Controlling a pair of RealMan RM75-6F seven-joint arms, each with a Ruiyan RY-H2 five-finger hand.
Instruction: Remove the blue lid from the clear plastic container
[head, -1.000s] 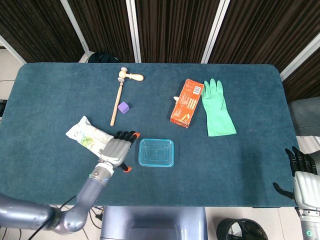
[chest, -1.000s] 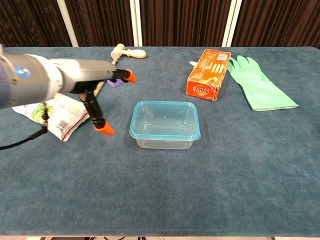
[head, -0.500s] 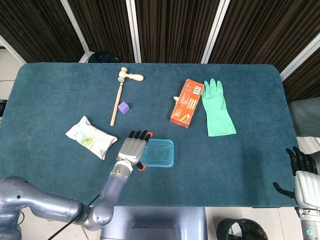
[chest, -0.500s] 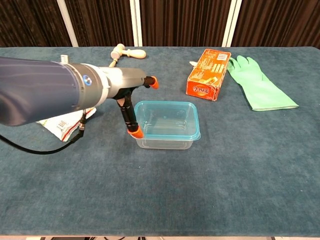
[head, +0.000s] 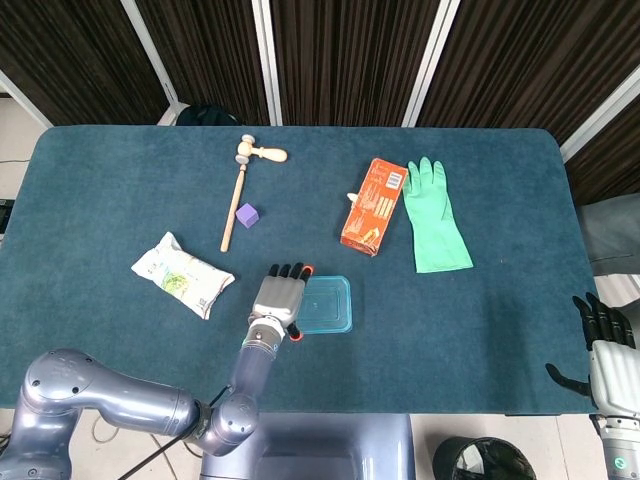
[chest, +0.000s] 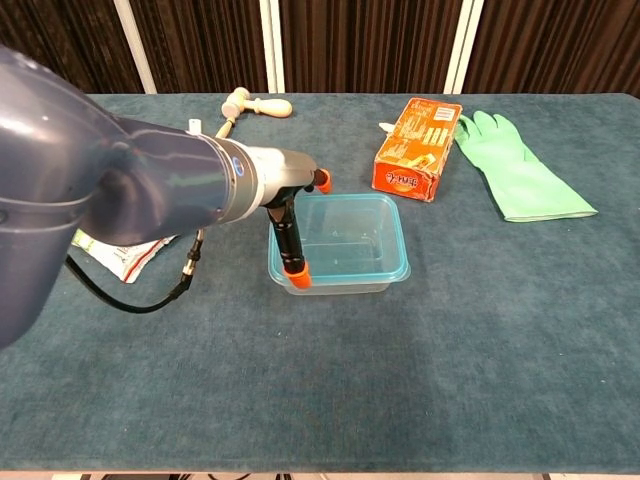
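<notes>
Orange-tipped fingers of the left hand (head: 280, 298) straddle the 9 o'clock edge of the container (chest: 345, 243), spread apart and, as far as either view shows, gripping nothing; I judge they are set there to catch the rim of the lid (head: 327, 304) and peel it up, since that edge is nearest the arm. The container sits near the table's (head: 110, 230) 6 o'clock edge, with the lid on it. The right hand (head: 605, 345) hangs off the table at 4 o'clock, fingers part-curled around nothing, probably parked because 1 hand is trying the job alone. Further out, the snack bag (head: 182, 276) lies at 9 o'clock of the container, then the purple cube (head: 247, 215) touching or just beside the mallet (head: 240, 190), and the orange box (head: 373, 206) beside the green glove (head: 434, 217) at 1 o'clock. Looking down from the head, the hand covers the lid's near-left corner, hiding contact; the chest view shows 1 fingertip low against the container's front wall and another above its far rim, but the arm blocks the palm, and the right hand is absent there.
</notes>
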